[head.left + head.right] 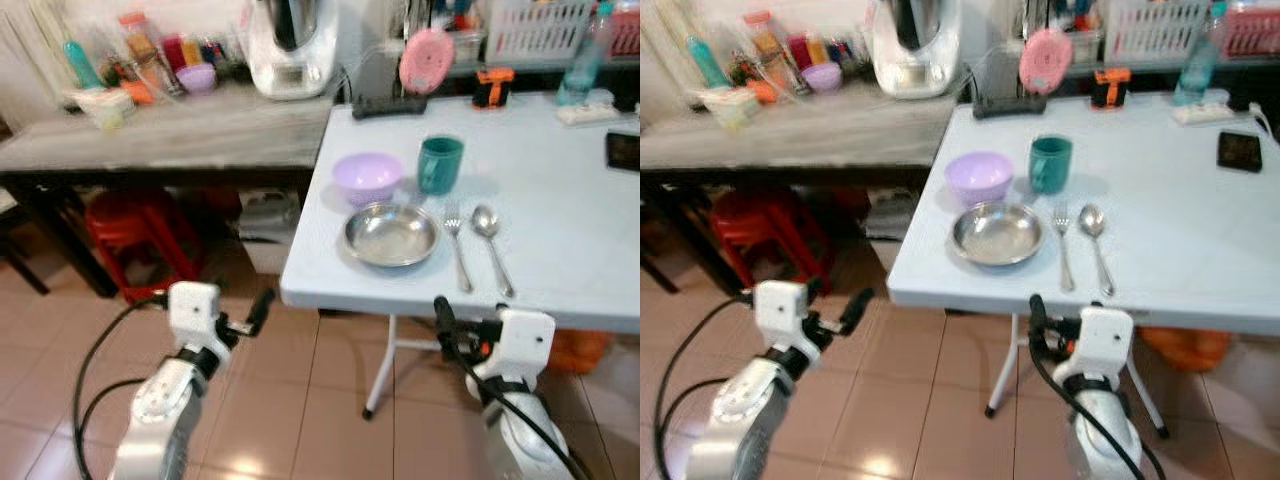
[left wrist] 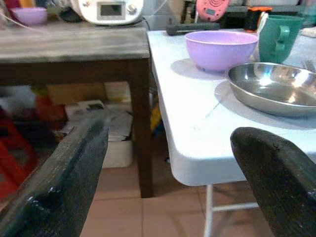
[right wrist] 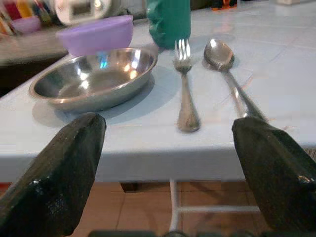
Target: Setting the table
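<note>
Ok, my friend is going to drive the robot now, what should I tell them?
Left gripper: open, holding nothing, low beside the white table.
Right gripper: open, holding nothing, just in front of the table's front edge.
On the table: steel plate, purple bowl and green mug behind it, fork and spoon to the plate's right.
Done: one place looks set.
Left: probably nothing, maybe check for more settings.

The white folding counter [image 1: 560, 230] carries a round steel plate [image 1: 391, 235], a lilac plastic bowl [image 1: 367, 177], a green mug [image 1: 439, 164], a steel fork [image 1: 457, 243] and a steel spoon [image 1: 490, 243].
</note>
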`<state>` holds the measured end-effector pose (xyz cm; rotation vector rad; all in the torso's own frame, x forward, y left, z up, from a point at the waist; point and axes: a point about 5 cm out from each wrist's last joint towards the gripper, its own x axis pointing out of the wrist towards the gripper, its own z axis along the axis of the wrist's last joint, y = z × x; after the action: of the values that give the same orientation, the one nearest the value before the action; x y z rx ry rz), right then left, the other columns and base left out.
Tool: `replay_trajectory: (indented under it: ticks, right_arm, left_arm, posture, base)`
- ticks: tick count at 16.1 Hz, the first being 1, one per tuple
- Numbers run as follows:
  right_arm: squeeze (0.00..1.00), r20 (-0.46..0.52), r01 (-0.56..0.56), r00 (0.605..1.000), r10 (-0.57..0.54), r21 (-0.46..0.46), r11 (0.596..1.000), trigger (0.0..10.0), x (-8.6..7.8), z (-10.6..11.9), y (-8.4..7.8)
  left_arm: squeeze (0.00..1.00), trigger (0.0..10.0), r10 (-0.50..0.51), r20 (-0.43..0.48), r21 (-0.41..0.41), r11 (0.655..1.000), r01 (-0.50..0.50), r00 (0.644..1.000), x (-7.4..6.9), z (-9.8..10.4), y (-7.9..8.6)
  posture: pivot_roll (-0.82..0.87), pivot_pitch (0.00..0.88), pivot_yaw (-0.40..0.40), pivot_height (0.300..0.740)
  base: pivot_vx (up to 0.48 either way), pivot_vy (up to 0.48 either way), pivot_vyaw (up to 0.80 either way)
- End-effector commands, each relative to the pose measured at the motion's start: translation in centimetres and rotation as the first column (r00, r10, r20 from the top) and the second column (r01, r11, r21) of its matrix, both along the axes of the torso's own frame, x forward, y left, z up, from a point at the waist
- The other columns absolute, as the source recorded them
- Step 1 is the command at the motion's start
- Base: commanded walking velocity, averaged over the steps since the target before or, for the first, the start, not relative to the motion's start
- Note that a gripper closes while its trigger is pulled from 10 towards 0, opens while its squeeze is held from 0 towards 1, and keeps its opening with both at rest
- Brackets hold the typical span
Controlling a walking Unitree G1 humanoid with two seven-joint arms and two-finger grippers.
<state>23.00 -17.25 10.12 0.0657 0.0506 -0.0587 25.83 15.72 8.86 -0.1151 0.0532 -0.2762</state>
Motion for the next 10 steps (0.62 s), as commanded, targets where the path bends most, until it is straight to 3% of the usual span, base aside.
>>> replay_trajectory:
  ticks: [1,4,10]
  right_arm:
    - [0.00,-0.015,0.009,1.000,-0.009,-0.002,1.000,10.0,-0.2,-0.2,-0.2]
    - [0.00,-0.013,0.010,1.000,-0.010,0.002,1.000,10.0,-0.2,-0.2,-0.1]
    - [0.00,0.034,0.023,0.999,-0.022,-0.041,0.999,10.0,-0.1,0.8,-0.3]
  left_arm:
    - [0.00,10.0,-0.019,0.012,0.007,1.000,0.019,1.000,0.1,0.3,-0.1]
    - [0.00,10.0,-0.042,0.021,-0.005,0.999,0.043,0.999,0.1,0.5,-0.4]
    - [0.00,10.0,-0.054,0.051,-0.025,0.998,0.055,0.997,0.1,1.0,-0.5]
  posture:
    - [-0.04,0.000,0.138,0.740]
    - [-0.04,0.000,0.138,0.740]
    - [-0.05,0.000,0.142,0.740]
  base:
    - [0.000,0.000,-0.80]
    - [0.000,0.000,-0.77]
    - [0.000,0.000,0.00]
